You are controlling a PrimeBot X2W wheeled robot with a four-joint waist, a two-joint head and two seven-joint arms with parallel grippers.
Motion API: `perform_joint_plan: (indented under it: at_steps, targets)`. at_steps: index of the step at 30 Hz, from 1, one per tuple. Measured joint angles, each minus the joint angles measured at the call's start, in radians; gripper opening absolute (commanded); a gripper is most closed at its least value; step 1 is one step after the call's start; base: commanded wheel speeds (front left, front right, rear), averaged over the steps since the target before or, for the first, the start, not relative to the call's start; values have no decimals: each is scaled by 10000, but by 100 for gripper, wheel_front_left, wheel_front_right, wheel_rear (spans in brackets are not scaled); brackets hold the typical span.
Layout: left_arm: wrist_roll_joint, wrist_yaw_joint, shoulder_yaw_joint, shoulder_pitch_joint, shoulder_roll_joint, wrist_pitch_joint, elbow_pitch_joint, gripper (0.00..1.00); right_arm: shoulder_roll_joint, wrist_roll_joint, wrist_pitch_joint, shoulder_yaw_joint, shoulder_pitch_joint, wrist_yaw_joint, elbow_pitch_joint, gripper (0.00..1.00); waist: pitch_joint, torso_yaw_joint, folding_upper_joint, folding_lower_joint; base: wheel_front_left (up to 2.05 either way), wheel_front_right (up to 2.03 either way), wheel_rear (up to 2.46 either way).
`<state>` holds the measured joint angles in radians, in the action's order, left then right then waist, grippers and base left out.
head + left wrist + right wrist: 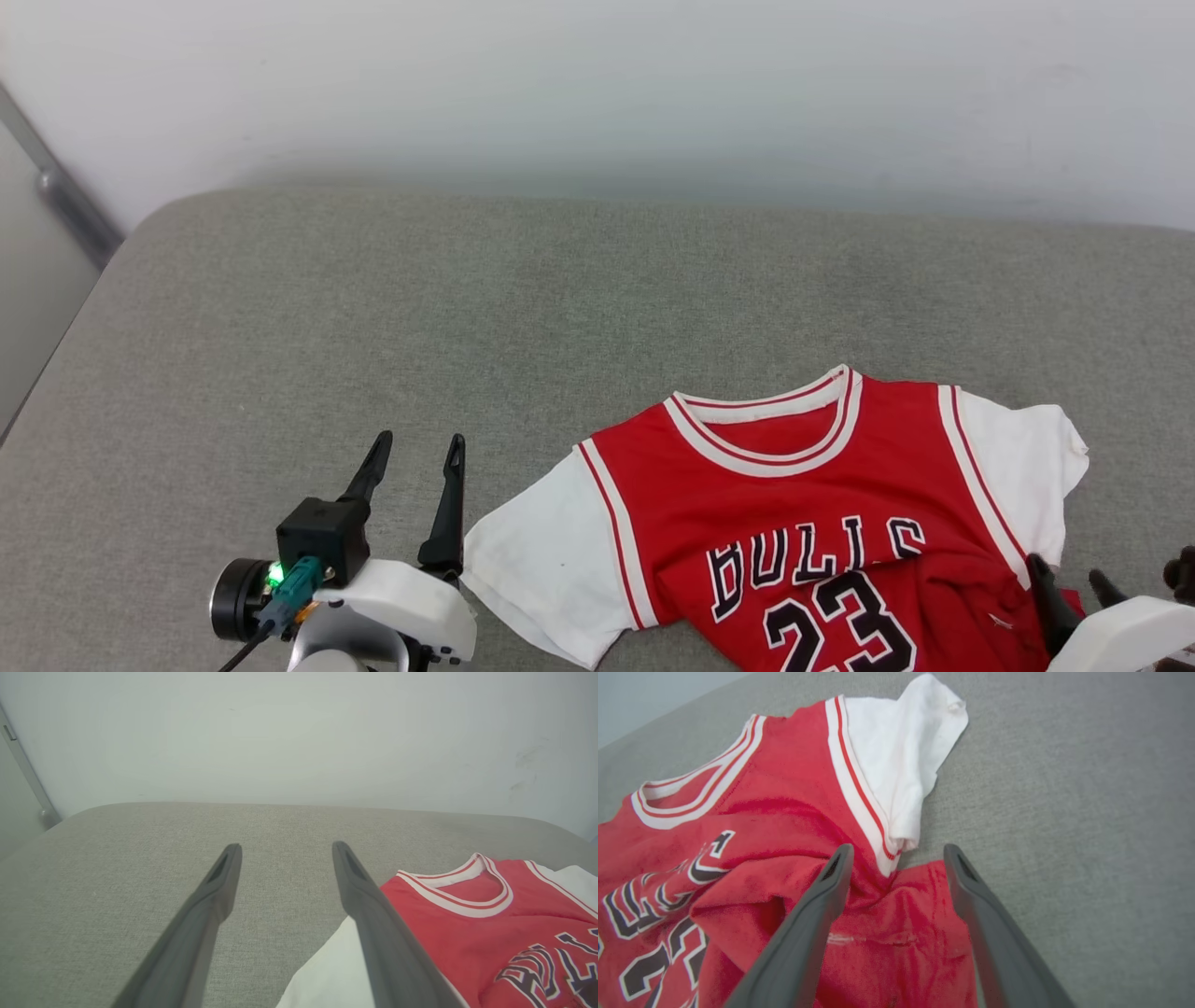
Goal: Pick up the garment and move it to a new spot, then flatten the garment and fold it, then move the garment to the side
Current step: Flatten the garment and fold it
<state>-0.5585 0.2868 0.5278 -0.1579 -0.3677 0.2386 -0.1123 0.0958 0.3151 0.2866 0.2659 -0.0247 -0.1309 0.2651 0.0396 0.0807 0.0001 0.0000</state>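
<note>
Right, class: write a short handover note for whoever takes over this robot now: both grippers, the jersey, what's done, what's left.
Left gripper: open, empty, beside a white sleeve of the red thin-fabric jersey numbered 23.
Right gripper: open, fingers astride bunched red cloth at the jersey's lower right, not pinching.
Jersey: front up on the grey fabric cushion, collar end spread, lower part rumpled.
Done: laid out; not flat, not folded.
Left: flatten, fold, move aside.

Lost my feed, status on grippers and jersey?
Left gripper open, beside a sleeve. Right gripper open over bunched red fabric. Jersey face up on grey cushion, not flat.
</note>
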Motion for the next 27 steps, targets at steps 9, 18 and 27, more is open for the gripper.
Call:
perform_joint_plan:
  at_steps: [9, 18, 27]
  targets:
    - [-180, 303, -230, 515, -380, -224, 290, 100, 219, -355, -2207, -648, -402, 0, -1990, 100, -585, -344, 0, 0, 0, 0, 0]
    - [-683, 29, -238, 674, -895, -1287, 435, 100, 67, -644, -2351, -1948, -1080, 0, -3582, 100, -795, -877, 0, 0, 0, 0, 0]
    - [-2290, -907, 385, 13, -1726, -5699, -297, 100, -232, -786, -2151, -2466, -1331, 0, -4265, 100, -441, -1303, 0, 0, 0, 0, 0]
